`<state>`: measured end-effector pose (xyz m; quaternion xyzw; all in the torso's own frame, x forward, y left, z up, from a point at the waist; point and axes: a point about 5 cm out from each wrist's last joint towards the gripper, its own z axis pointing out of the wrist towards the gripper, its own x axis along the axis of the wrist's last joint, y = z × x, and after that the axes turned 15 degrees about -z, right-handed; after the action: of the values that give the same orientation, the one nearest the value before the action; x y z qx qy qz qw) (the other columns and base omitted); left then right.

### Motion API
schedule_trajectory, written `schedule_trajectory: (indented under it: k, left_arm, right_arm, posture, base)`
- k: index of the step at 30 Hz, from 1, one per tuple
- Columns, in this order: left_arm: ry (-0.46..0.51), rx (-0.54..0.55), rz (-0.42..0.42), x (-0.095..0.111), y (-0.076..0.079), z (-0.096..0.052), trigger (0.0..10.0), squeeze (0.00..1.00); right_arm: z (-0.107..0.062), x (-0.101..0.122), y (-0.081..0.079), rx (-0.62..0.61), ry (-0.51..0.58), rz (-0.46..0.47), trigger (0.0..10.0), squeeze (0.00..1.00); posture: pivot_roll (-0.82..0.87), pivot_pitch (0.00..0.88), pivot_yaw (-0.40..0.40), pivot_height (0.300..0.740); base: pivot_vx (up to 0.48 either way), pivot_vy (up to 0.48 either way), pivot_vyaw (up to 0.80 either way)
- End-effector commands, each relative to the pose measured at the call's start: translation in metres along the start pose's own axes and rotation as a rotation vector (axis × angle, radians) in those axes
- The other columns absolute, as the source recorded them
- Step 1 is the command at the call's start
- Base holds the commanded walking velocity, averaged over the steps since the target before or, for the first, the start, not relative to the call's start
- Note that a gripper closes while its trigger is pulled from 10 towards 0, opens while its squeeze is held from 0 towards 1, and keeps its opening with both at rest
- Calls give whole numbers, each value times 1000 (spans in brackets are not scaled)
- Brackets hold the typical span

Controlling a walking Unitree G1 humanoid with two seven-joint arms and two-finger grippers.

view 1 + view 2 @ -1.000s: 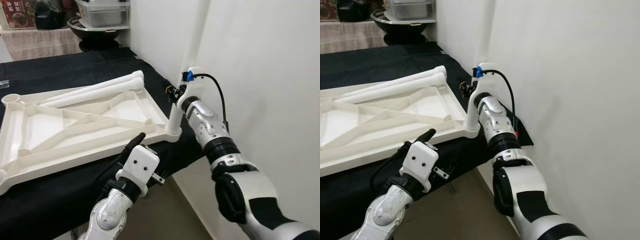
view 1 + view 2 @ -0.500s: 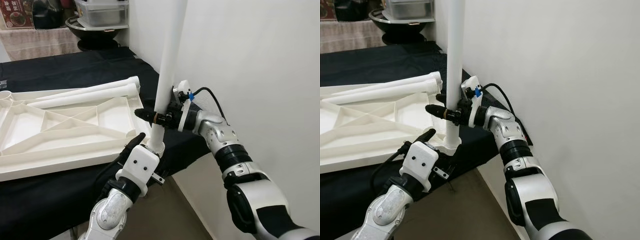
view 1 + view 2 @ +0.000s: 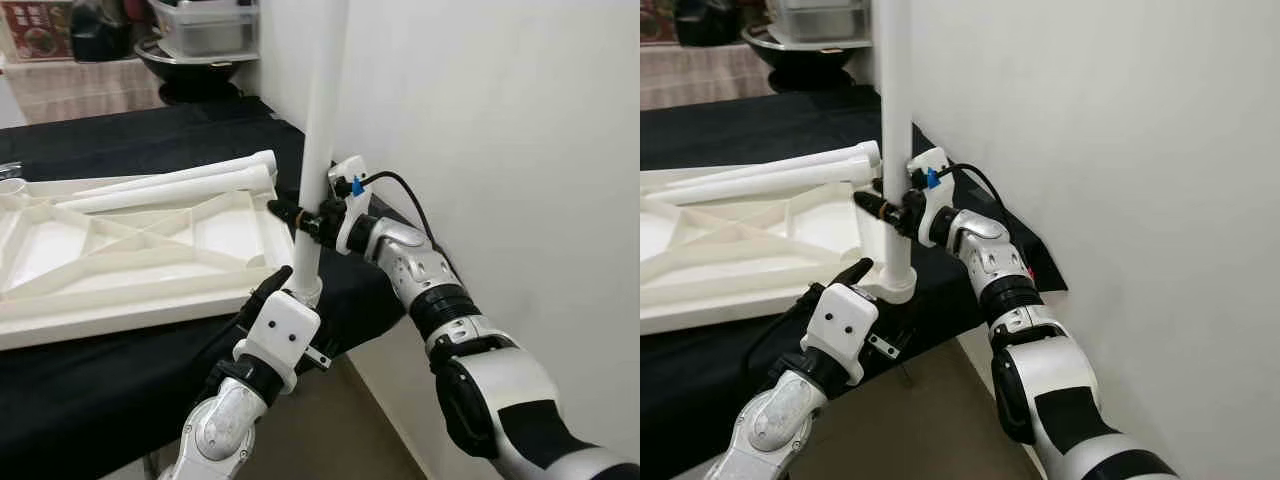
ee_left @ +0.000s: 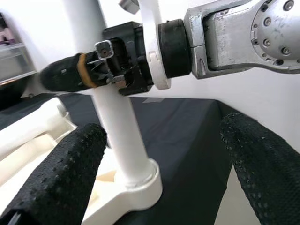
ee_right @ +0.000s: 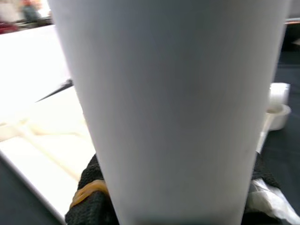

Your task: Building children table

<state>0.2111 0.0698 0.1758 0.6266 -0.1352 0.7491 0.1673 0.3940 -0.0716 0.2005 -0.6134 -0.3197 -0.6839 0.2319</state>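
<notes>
Change: since half a second ago my right arm has swung the table leg (image 3: 322,150) a little farther from me; it looks nearer upright, and the tabletop's corner sits a touch higher in my view.
Right gripper: the right gripper (image 3: 305,220) comes in from the wall side, jaws clamped on the leg low on its length, a tan band round one finger.
Leg: it stands close to upright with its foot in the round corner socket (image 3: 305,291) of the upturned white tabletop (image 3: 120,270); I cannot tell how deep it sits.
Left gripper: my left gripper (image 4: 164,154) hovers just near of that socket with jaws spread wide, one finger (image 4: 56,173) on either side of the leg's base, touching neither leg nor socket as far as I can see.
Edges: the socket corner sits right at the near right corner of the black cloth (image 3: 150,140), close to the drop-off; the tabletop's near edge runs away to my left.
Open room: the white wall (image 3: 520,150) stands hard by on the right, so my right arm has little space there; bare cloth lies beyond the tabletop.
Spare parts: two more white legs (image 3: 190,183) lie side by side along the tabletop's far edge.
Room: past the cloth I see a dark bowl-shaped pan (image 3: 195,70) with a clear lidded box (image 3: 205,25) above it.
</notes>
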Motion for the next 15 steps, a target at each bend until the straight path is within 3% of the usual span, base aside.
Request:
schedule_trajectory:
  k: [1,2,3,4,5,7,8,10,15]
  left_arm:
    - [-13,-4,9,-3,0,0,10000,0]
    - [-13,-5,10,-3,0,0,10000,0]
    - [-13,-5,10,-3,0,0,10000,0]
    - [-13,-6,10,-3,0,0,10000,0]
    - [-13,-6,10,-3,0,0,10000,0]
    - [-12,-8,9,-3,0,0,10000,0]
    - [-12,-8,9,-3,0,0,10000,0]
    - [-12,-9,9,-4,1,0,10000,0]
    - [-14,-8,10,-4,1,1,10000,0]
  right_arm:
    - [-2,-4,13,-196,-52,55,0,0]
    - [-5,-6,21,-332,-89,57,0,0]
    - [-5,-6,21,-332,-89,57,0,0]
    - [-11,-10,31,-480,-144,47,0,0]
    - [-11,-10,31,-480,-144,47,0,0]
    - [-21,-14,44,-685,-213,35,0,0]
    - [-21,-14,44,-685,-213,35,0,0]
    - [-33,-13,55,-900,-249,44,0,0]
    - [-32,0,57,-1042,-223,55,0,0]
  posture:
    - [53,0,-122,740]
    - [53,0,-122,740]
    - [53,0,-122,740]
    - [53,0,-122,740]
    - [53,0,-122,740]
    - [52,0,-121,740]
    - [52,0,-121,740]
    - [52,0,-121,740]
    - [51,0,-123,740]
  base:
    - [0,0,0]
    - [0,0,0]
    - [0,0,0]
    - [0,0,0]
    - [0,0,0]
    - [0,0,0]
    - [0,0,0]
    - [0,0,0]
    - [0,0,0]
